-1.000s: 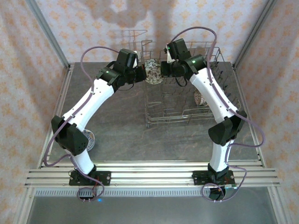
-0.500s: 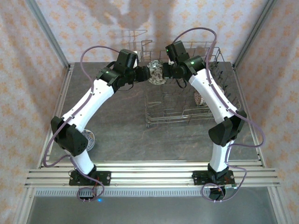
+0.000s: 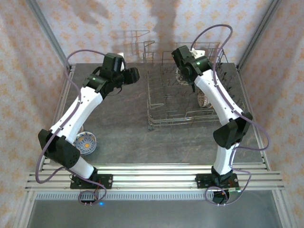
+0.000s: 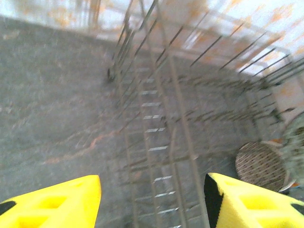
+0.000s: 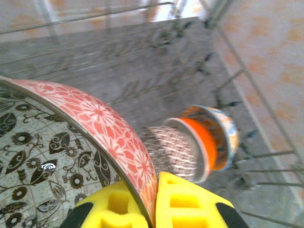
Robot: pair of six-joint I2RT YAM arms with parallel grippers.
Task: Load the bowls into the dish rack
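My right gripper (image 5: 156,199) is shut on the rim of a bowl (image 5: 95,123) that is red floral outside and leaf-patterned inside. In the top view this bowl (image 3: 180,74) hangs at the right gripper (image 3: 185,79) over the back of the dish rack (image 3: 161,121). Two more bowls stand on edge in the rack, one brown speckled (image 5: 171,152) and one orange (image 5: 213,137); from above they show at the rack's right side (image 3: 203,100). My left gripper (image 3: 134,75) is open and empty, left of the rack, its yellow fingers (image 4: 61,202) wide apart.
A blue-patterned bowl (image 3: 85,143) lies on the table by the left arm's elbow. The rack's tall wire sides and upright tines (image 4: 142,71) stand just ahead of the left gripper. A metal frame post (image 3: 50,38) rises at the back left.
The left gripper opened, let go of the bowl and drew back to the left. The right gripper kept the bowl and carried it right, over the rack.
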